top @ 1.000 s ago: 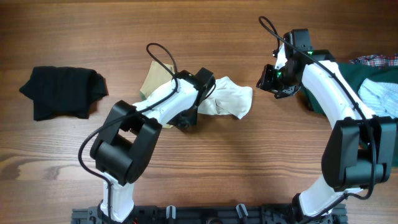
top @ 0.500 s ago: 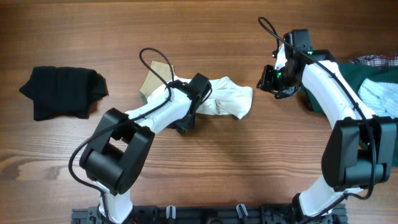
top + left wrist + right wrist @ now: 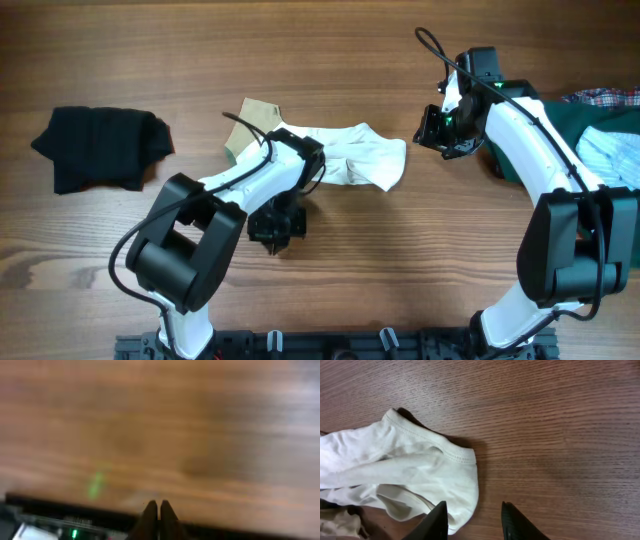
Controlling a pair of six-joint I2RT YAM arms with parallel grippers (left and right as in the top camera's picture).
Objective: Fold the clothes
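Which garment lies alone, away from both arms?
The black garment, far left; the cream garment lies by the left arm, the other garments heap by the right arm.

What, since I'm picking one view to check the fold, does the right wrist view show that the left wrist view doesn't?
Only right wrist: the cream garment, crumpled, with the right fingers open at its edge. Only left wrist: the left fingers shut over bare, blurred wood. Both: the wooden table.
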